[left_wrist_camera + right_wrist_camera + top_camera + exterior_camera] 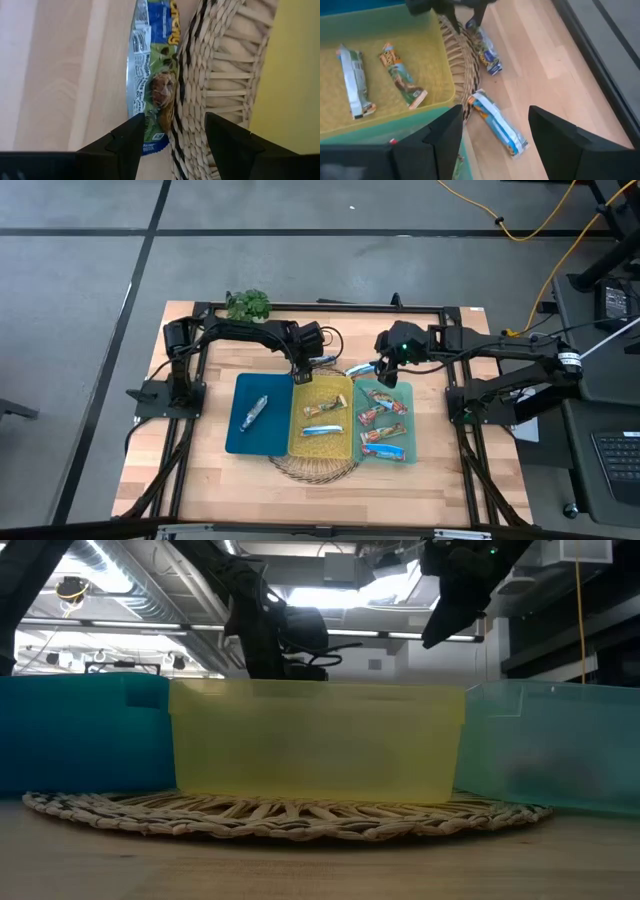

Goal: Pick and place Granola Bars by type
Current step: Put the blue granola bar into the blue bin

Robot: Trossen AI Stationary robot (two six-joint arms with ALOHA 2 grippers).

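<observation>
Behind the yellow bin (322, 418), left gripper (170, 135) is open and empty over a blue bar (152, 75) against the wicker mat (210, 85). Straddle the wrapper squarely, avoiding the rim. Right gripper (492, 130) open, empty.

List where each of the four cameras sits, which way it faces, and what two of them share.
High: overhead, straight down on the table, both arms, three bins.
Low: table height, level at the yellow bin; arms above.
Left wrist: past its open left gripper at a blue bar beside the woven mat.
Right wrist: past the open right gripper at another bar.
Shared: both wrist views show that blue bar.
</observation>
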